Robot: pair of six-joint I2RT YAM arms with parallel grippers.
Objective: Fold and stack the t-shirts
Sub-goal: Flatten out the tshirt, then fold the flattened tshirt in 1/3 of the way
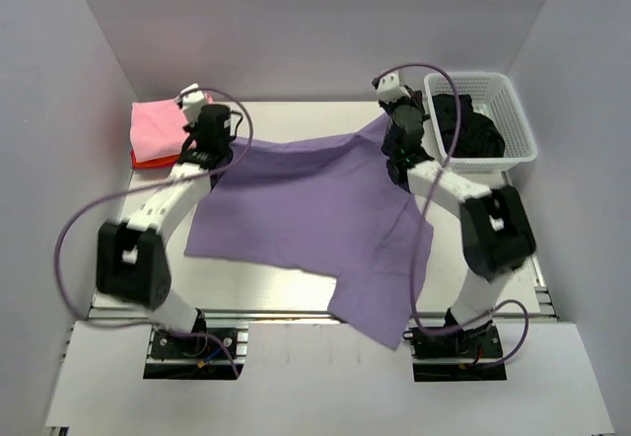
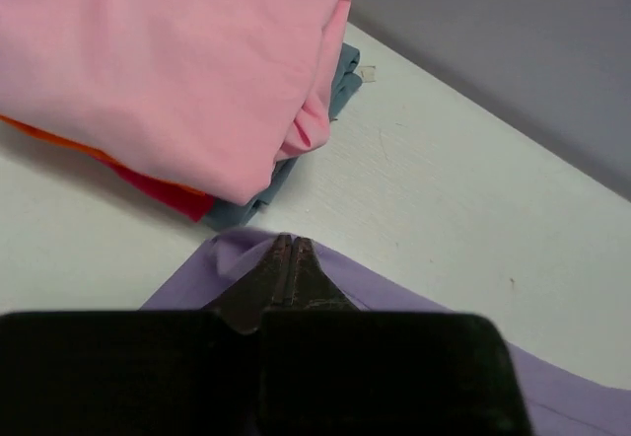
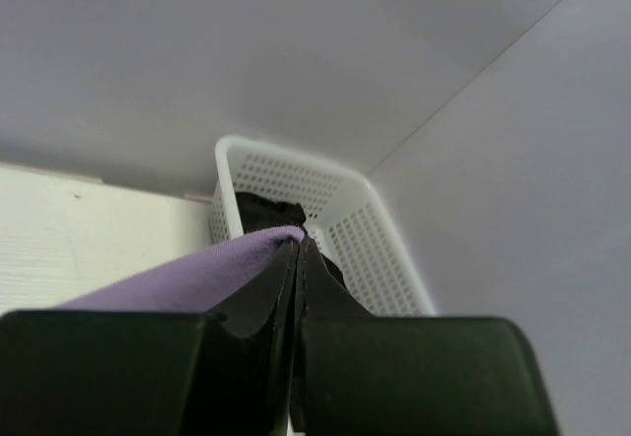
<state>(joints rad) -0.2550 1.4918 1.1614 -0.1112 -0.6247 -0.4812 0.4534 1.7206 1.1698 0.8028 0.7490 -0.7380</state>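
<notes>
The left claw (image 2: 293,243) is pinching a corner of the purple shirt (image 1: 306,209), and the stack of folded shirts (image 2: 168,61), pink on top, is lying just ahead of its tips. The right claw (image 3: 299,246) is clenching another corner of that shirt. To its right and lower down, the white basket (image 3: 380,249) is holding dark cloth (image 3: 261,211).

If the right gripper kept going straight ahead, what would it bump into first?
Probably the grey back wall; the right gripper, shut on the lavender t-shirt, points straight at it. Depth is unclear.
</notes>
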